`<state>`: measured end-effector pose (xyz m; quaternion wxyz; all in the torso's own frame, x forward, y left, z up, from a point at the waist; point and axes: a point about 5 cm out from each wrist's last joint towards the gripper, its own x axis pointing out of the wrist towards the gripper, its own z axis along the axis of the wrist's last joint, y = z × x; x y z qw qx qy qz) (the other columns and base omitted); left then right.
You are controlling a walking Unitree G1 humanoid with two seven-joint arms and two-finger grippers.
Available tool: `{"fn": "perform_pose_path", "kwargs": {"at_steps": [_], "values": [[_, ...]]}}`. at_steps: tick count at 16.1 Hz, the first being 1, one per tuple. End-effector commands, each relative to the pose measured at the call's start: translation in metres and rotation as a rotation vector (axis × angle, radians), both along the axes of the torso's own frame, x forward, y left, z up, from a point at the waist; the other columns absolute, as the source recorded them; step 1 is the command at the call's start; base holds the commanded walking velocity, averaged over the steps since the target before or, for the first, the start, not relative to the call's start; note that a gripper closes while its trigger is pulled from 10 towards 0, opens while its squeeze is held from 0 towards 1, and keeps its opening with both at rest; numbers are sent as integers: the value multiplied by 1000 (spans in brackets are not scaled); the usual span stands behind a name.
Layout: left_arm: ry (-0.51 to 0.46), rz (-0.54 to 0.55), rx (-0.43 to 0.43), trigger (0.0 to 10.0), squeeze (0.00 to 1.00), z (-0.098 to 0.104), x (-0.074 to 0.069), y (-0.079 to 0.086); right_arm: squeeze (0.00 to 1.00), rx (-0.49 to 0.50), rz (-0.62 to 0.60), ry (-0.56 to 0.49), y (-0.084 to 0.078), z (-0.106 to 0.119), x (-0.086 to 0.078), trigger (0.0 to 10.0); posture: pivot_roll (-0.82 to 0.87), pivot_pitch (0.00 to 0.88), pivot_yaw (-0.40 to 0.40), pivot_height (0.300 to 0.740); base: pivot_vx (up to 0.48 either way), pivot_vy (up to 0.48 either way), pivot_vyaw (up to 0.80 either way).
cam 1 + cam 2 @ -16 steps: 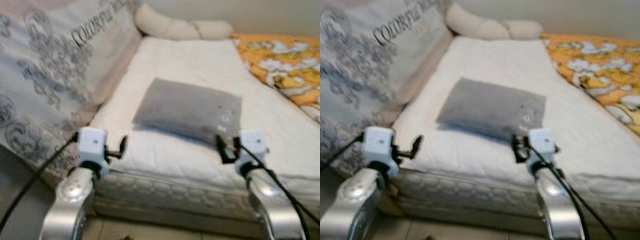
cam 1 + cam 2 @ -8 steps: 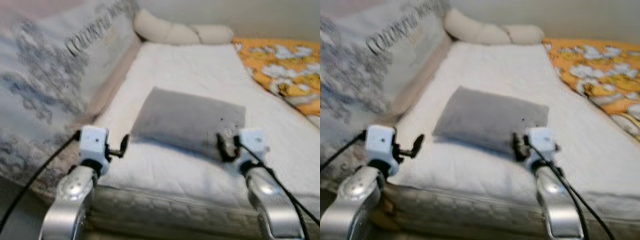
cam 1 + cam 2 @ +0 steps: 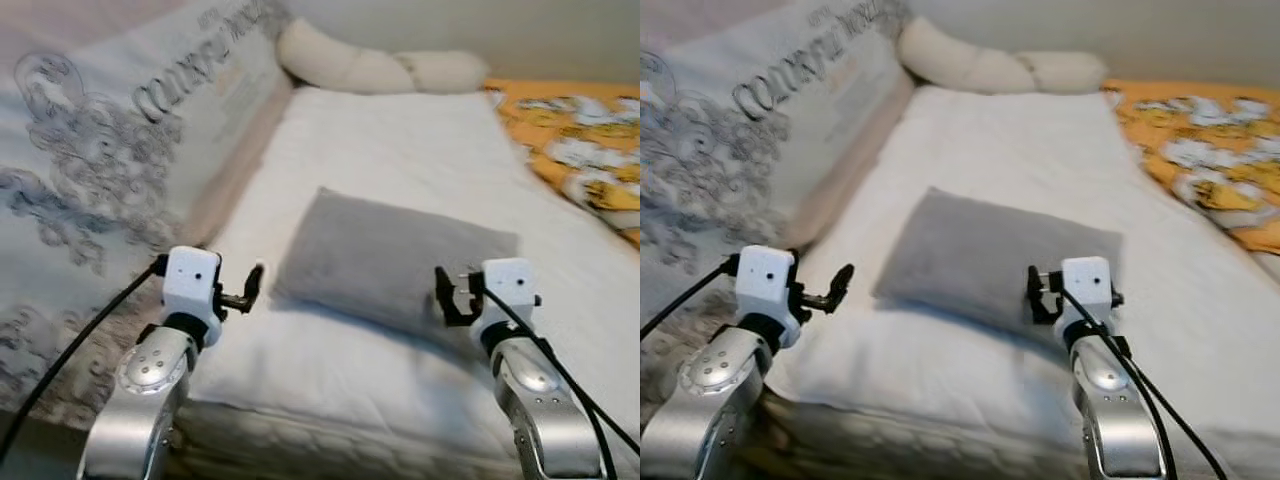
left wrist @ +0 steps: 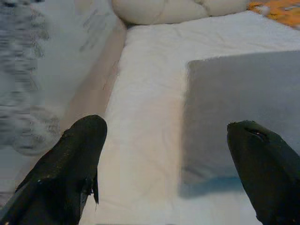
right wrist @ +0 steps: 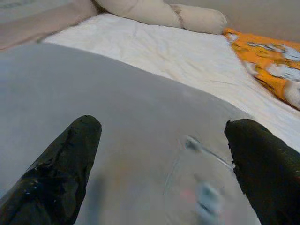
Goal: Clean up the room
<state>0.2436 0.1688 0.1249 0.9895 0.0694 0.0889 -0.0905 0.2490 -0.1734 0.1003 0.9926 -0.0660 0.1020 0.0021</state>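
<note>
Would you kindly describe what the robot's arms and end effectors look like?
Both arms are rounded polished silver, each topped by a white boxy wrist block. The left end effector and right end effector each have two black fingers. Black cables run along both arms.

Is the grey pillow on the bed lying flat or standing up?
Lying flat. The grey pillow rests with its broad face up on the white mattress.
</note>
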Motion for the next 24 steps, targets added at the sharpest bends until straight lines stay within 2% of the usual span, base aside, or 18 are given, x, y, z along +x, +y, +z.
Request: {"fn": "perform_pose_path", "kwargs": {"at_steps": [1, 8, 12, 18, 19, 20, 21, 22, 23, 24], "values": [[1, 13, 13, 10000, 0, 0, 0, 6, 0, 6, 28, -24, 8, 5, 3, 10000, 91, 0, 21, 740, 330, 0, 0], [5, -6, 25, 10000, 0, -1, 1, 3, 0, 19, 28, -15, 8, 3, 3, 10000, 89, 0, 29, 740, 216, 0, 0], [20, -32, 33, 10000, 0, -4, 4, -1, 0, 36, -12, -12, -3, 4, 8, 10000, 80, 0, 37, 740, 0, 0, 0], [32, -74, 36, 10000, 0, -6, 9, -6, 0, 10, -52, -1, -16, 6, 14, 10000, 68, 0, 42, 740, 0, 0, 0], [99, -175, 46, 10000, 0, -15, 11, -15, 0, -16, -155, 34, -36, 1, 15, 10000, 61, 0, 39, 740, 0, 0, 0], [128, -247, 60, 10000, 0, -20, 12, -21, 0, -16, -218, 52, -49, -1, 16, 10000, 59, 0, 37, 740, 0, 0, 0], [149, -320, 61, 10000, 0, -24, 17, -27, 0, -82, -265, 71, -67, -5, 20, 10000, 57, 0, 35, 740, 0, 0, 0], [164, -375, 64, 10000, 0, -25, 20, -31, 0, -104, -294, 82, -77, -5, 22, 10000, 49, 0, 38, 740, 0, 0, 0], [229, -579, 76, 10000, 0, -31, 23, -47, 0, -191, -328, 122, -99, -4, 28, 10000, 41, 0, 38, 740, 0, 0, 0], [247, -621, 84, 10000, 0, -33, 25, -51, 0, -200, -321, 130, -102, -4, 31, 10000, 38, 0, 38, 740, 0, 0, 0]]}}
